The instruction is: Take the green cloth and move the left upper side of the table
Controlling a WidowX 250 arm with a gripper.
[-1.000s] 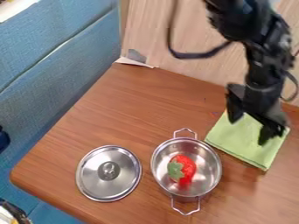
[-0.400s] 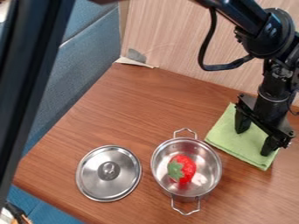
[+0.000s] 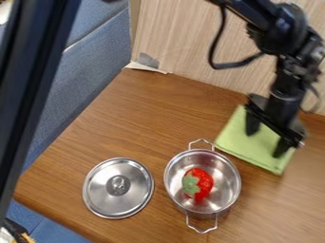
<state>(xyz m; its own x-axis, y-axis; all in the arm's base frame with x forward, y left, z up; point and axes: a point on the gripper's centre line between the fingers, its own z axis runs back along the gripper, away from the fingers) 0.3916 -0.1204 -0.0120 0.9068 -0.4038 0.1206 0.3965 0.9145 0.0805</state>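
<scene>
Green cloth (image 3: 238, 142) lies on the desk (image 3: 146, 123), near the pot (image 3: 226, 182) and the wood-grain panel (image 3: 184, 42). Black hand (image 3: 265, 144) hangs down over the cloth at a slight tilt, fingers spread wide; whether any fabric is caught cannot be told. Pot contains a red strawberry (image 3: 204, 182); round metal lid (image 3: 103, 192) lies beside the pot

Green cloth (image 3: 236, 137): one, shifted up and left from where I saw it. Black gripper (image 3: 266, 141): one, shifted likewise. Dark slanting bar (image 3: 35, 85): one, arrived at left.
</scene>
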